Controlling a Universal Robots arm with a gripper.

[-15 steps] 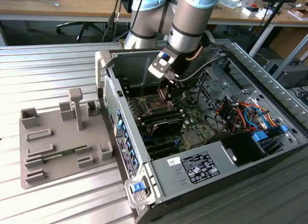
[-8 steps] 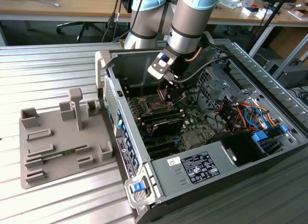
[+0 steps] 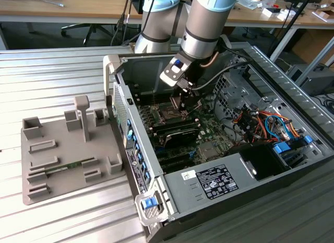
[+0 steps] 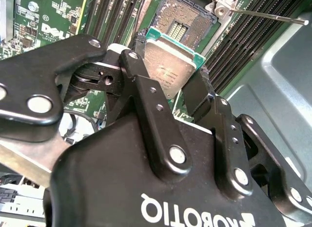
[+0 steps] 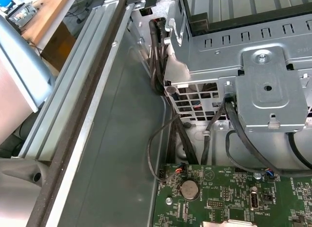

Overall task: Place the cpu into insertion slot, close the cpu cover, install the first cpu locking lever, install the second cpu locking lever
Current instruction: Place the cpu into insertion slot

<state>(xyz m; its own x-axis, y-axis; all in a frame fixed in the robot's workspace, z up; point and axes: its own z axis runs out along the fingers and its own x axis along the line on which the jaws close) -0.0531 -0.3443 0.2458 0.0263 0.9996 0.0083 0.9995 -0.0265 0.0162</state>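
Black fingers (image 4: 146,97) of my gripper (image 4: 168,78) sit closest in the second wrist view. They are clamped on two opposite edges of the cpu (image 4: 170,61), whose silvery top faces the camera inside a thin green rim. Just past the chip is the slot (image 4: 187,19), open, with its field of gold pins bare. The cpu hangs near the slot's edge and is not seated. A thin metal lever (image 4: 263,13) sticks out from one corner of the slot, raised off the board (image 4: 44,17). Long black memory slots (image 4: 243,41) run on both sides of the slot.

In the exterior view the arm (image 3: 201,29) reaches down into an open case (image 3: 156,70) lying on a slatted metal table (image 3: 52,76), with the gripper (image 3: 181,104) right over the slot. The case holds the green board, a black card (image 3: 177,133) beside the slot, a power supply (image 3: 214,180) and coloured cables (image 3: 261,120). Outside the case, well away from the slot, a grey tray (image 3: 31,185) holds a thin green strip (image 3: 68,166) in one groove.

The first wrist view shows a metal drive cage (image 5: 263,85) and black cables (image 5: 170,134) inside the case.
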